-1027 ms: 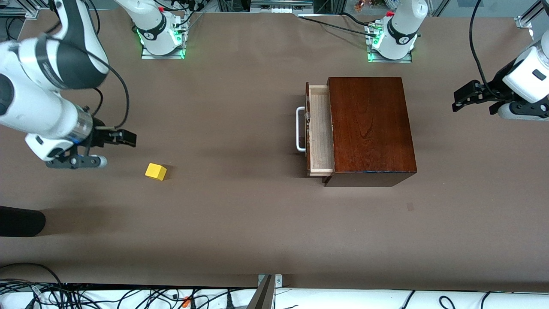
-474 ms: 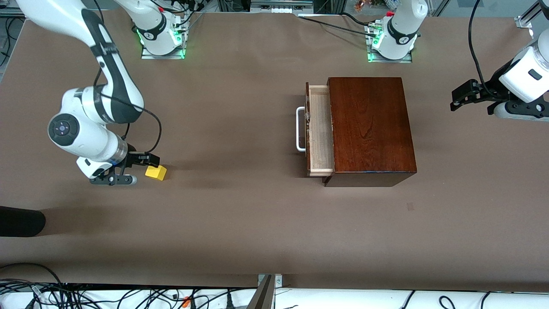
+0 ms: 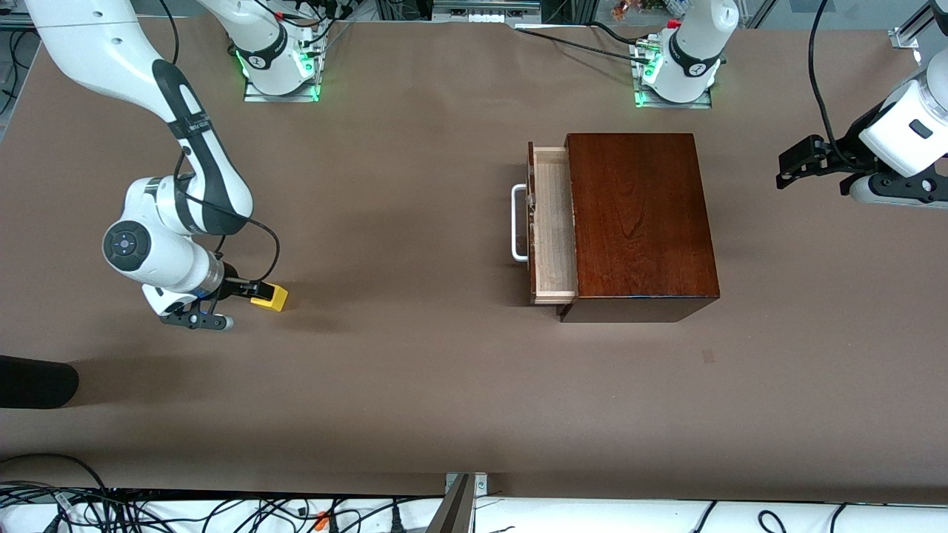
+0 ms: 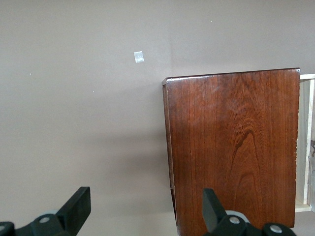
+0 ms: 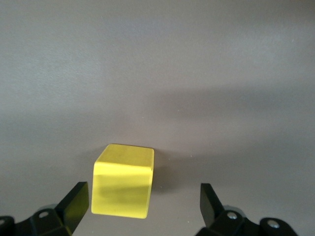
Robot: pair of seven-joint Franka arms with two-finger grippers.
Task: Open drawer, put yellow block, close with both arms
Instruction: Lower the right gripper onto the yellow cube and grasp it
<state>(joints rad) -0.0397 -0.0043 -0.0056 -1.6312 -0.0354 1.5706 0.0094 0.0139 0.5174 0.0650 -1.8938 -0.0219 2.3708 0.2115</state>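
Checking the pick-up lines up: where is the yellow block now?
The yellow block lies on the table toward the right arm's end, between the open jaws of the right gripper, well apart from the drawer.

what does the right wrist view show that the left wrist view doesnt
Only the right wrist view shows the yellow block, sitting on the table between the open right gripper fingers, off-centre toward one of them. Only the left wrist view shows the wooden box, a sliver of the open drawer, a small pale patch on the table, and the open left gripper holding nothing. Both show the brown table and two black fingertips.
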